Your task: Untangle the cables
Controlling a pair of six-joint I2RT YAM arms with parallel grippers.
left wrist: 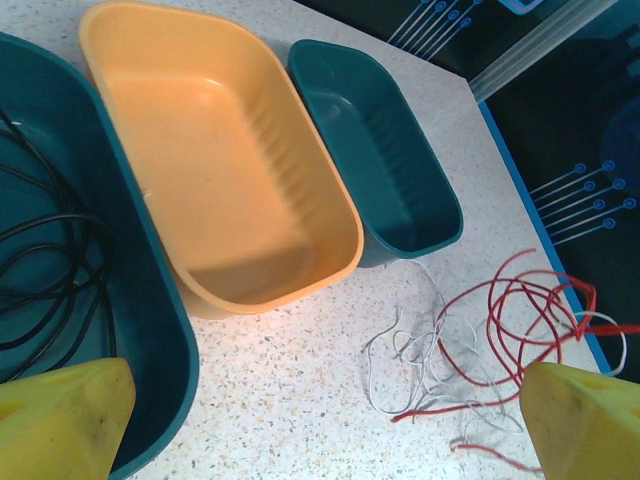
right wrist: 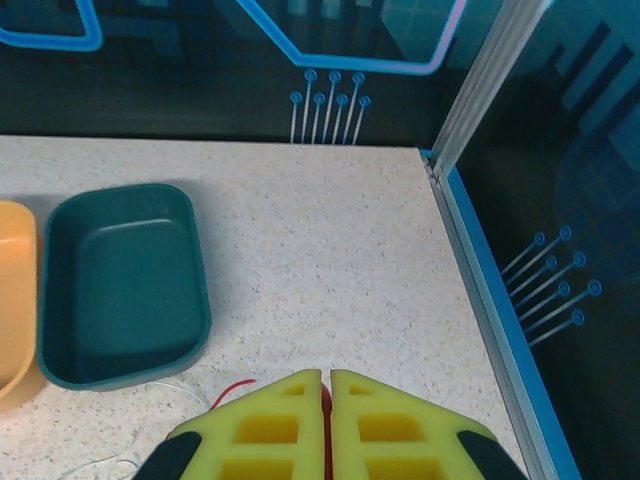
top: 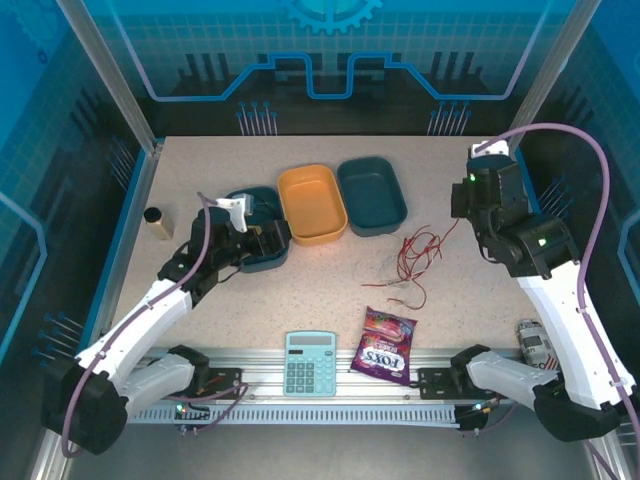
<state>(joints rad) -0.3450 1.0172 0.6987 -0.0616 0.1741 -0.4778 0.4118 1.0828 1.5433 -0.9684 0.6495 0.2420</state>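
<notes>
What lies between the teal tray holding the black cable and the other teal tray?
The empty orange tray, set close beside both, as the left wrist and top views show.

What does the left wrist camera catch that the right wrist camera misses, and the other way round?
Left wrist: a black cable coiled in the left-hand teal tray and the left gripper open. Right wrist: the right gripper shut on a red strand. Shared: the right-hand teal tray, the orange tray, the red and white cables, the back wall.
</notes>
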